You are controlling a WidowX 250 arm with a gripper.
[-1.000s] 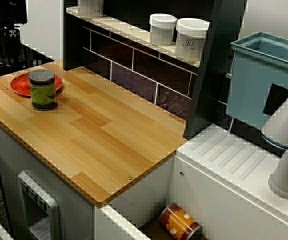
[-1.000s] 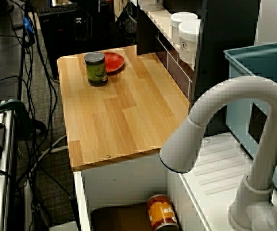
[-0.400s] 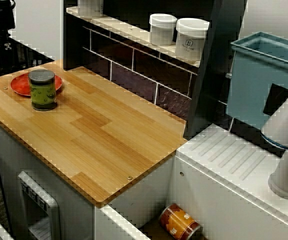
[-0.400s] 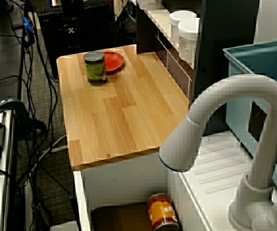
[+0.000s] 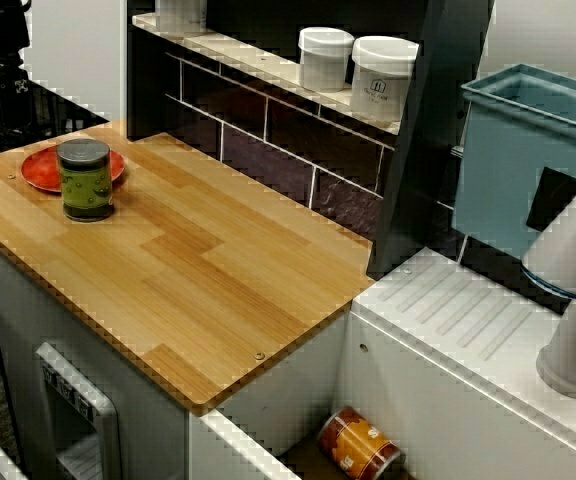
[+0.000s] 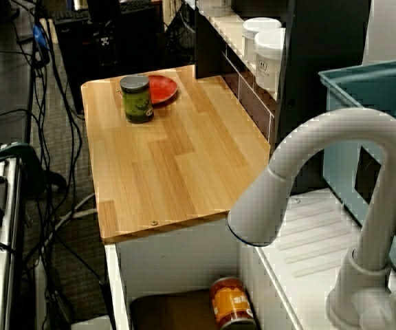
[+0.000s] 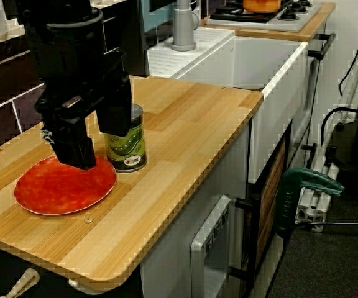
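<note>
End effector [image 7: 95, 133] hangs with fingers spread, holding nothing — near the green jar [image 7: 128, 141], upright just beside the red plate [image 7: 64, 186] at the worktop's [image 7: 185, 130] corner. No contact; an approach stage, I judge.

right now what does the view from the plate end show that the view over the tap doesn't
Only the view from the plate end: the gripper close up, jaws apart, near the red plate, and a stove. Only the view over the tap: the orange can in the sink. Both: the green can, the plate, the wooden counter.
</note>
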